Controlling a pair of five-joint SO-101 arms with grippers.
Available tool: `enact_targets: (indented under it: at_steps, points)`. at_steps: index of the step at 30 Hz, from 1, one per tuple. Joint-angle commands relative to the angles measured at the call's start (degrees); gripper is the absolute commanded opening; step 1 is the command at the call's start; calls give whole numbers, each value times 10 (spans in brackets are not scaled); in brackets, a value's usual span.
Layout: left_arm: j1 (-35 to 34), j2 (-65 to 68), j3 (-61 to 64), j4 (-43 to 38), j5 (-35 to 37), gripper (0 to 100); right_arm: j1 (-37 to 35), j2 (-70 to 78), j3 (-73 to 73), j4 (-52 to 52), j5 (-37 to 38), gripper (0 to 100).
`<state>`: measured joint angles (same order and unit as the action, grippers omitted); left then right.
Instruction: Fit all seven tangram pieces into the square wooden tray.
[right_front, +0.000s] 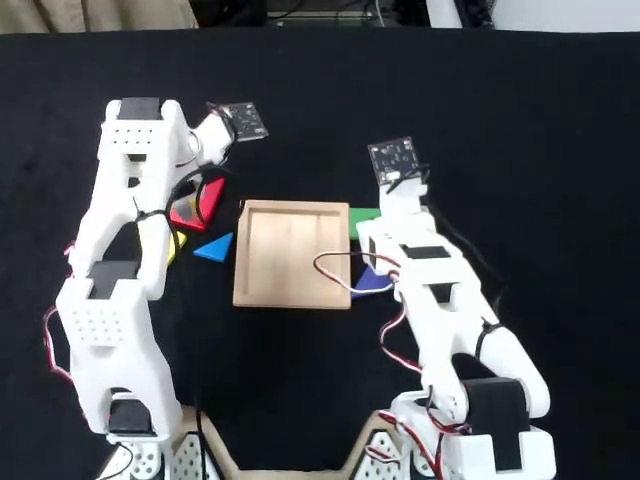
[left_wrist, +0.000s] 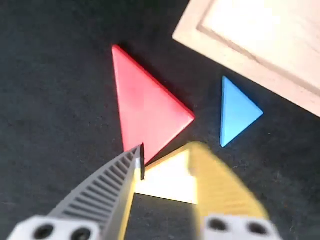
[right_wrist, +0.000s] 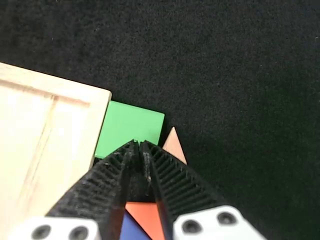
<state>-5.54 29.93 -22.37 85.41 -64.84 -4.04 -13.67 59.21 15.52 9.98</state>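
Tray sits mid-desk on the black cloth. Left gripper is off the tray's left-arm edge, claw narrow and empty over the yellow piece. Red triangle lies flat just past the fingertips. Blue triangle lies between it and the tray edge, touching neither. Right gripper hangs at the tray's opposite edge, claw pinched together and holding nothing, tips over the green square. That square sits just beside the tray's far corner. Pale orange triangle lies just beside the square. Dark blue piece lies off the tray's near corner under that arm.
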Motion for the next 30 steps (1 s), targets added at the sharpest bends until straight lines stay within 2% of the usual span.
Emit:
enact_targets:
  at_steps: [1, 5, 8, 15, 30]
  points:
    - [-22, -4, -2, -29, -6, 333, -4, 3, -34, -11, 4, 12]
    - [-24, 33, -7, -38, -55, 327, -4, 3, -35, -11, 4, 12]
    - [-14, 60, -9, -43, -45, 327, -4, 3, -35, -11, 4, 12]
    - [-11, 83, -9, -145, 2, 342, -5, 3, -35, -11, 4, 12]
    - [-7, 108, -44, -144, -30, 347, -5, 3, -36, -11, 4, 12]
